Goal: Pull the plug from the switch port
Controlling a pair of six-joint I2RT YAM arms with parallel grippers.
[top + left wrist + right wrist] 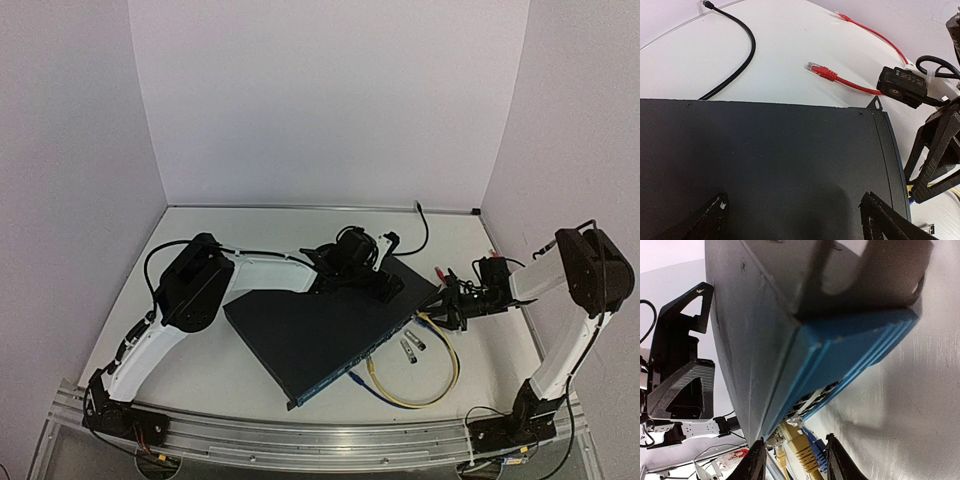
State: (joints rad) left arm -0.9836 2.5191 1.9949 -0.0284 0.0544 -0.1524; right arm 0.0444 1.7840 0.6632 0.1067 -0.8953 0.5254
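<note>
Two right claw point(795, 461) fingers point(755, 462) flank the yellow plug point(801, 450) at switch's point(760, 340) edge.

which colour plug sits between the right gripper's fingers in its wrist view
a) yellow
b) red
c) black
a: the right wrist view shows a yellow plug between the fingers of the right gripper, at the port face of the switch. The red cable and black cable lie beyond the switch's far edge in the left wrist view.
</note>
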